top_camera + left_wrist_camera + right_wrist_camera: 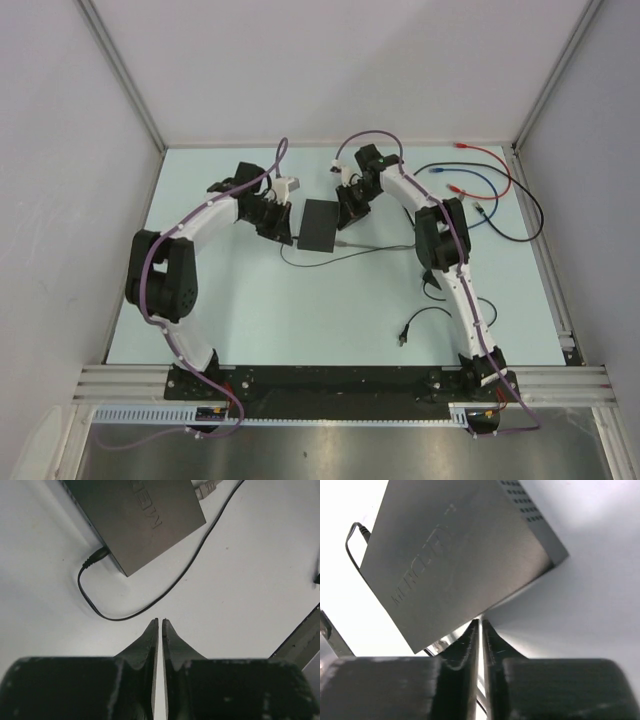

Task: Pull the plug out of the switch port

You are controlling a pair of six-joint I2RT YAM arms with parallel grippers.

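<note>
Twice over, found jaws pressed together, pinching nothing: left gripper [160, 622], right gripper [480, 624]. Located switch [455, 560] just ahead of right tips; grey plug [206, 488] apparently seated, ahead-right of left tips. Judged best to brace switch, spread one pair, pinch plug body, pull straight out.

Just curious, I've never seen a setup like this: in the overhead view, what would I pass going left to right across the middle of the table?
left gripper → switch → right gripper → loose coloured cables
</note>
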